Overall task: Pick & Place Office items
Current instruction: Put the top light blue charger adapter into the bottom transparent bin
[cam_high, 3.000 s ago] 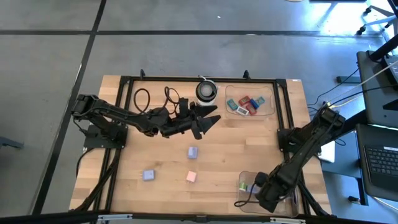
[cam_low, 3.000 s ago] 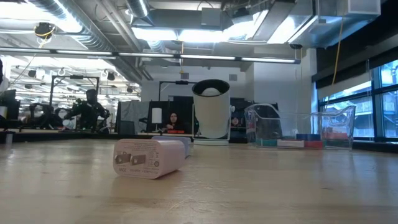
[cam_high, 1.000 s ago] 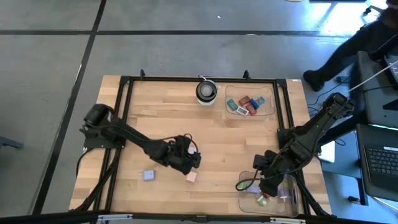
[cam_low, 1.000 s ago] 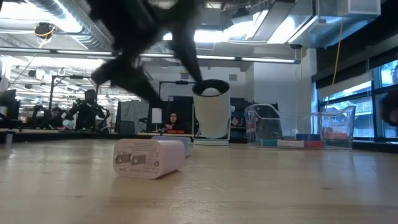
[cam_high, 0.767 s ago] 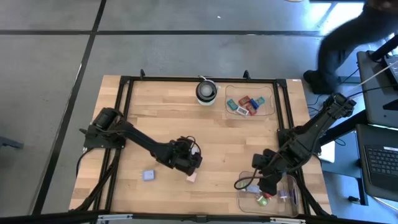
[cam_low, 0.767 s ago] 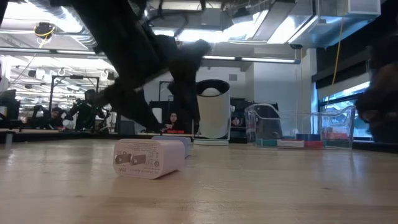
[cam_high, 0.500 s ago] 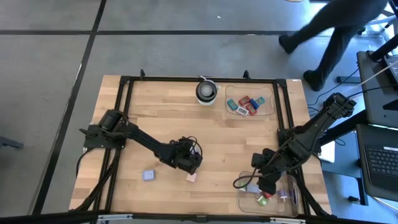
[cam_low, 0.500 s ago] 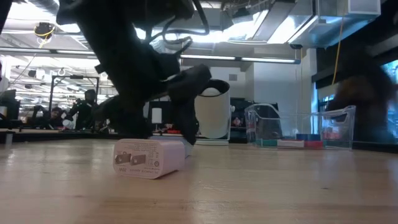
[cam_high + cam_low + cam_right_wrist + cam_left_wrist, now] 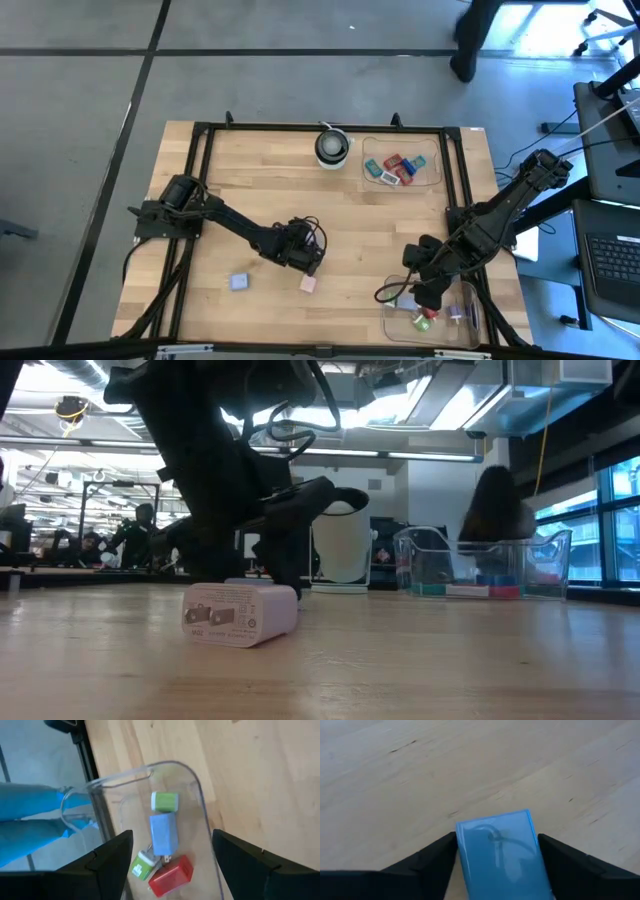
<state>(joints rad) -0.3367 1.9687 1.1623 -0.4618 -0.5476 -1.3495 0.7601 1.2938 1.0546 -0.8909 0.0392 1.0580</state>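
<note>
A light-blue block [image 9: 497,857], one of the office items, lies flat on the wooden table at its middle. My left gripper [image 9: 307,257] has come down on it and covers it in the high view. A pink block [image 9: 308,284] and a lilac block [image 9: 238,282] lie loose nearer the front edge. My right gripper [image 9: 420,290] hangs open above the clear tray [image 9: 470,335] at the near right. In that tray lie green, blue and red pieces [image 9: 164,837]. My left gripper has one finger on each long side [image 9: 461,851] of the light-blue block, pinching it between the two. The fingers [image 9: 432,860] come from above, slanting down, and lie along the block's sides. The block rests flat on the table.
A second clear tray [image 9: 437,172] with several coloured pieces stands at the far right. Beside it is a round white-and-black object [image 9: 332,147]. A black metal frame [image 9: 200,130] runs round the table. In the low view a pale block [image 9: 240,613] lies in front of my left gripper [image 9: 285,582].
My left gripper has come down to the table over the light-blue block, which lay apart from it three seconds ago and now sits between its fingers. The block has stayed where it was. A person has walked past beyond the table's far right corner.
</note>
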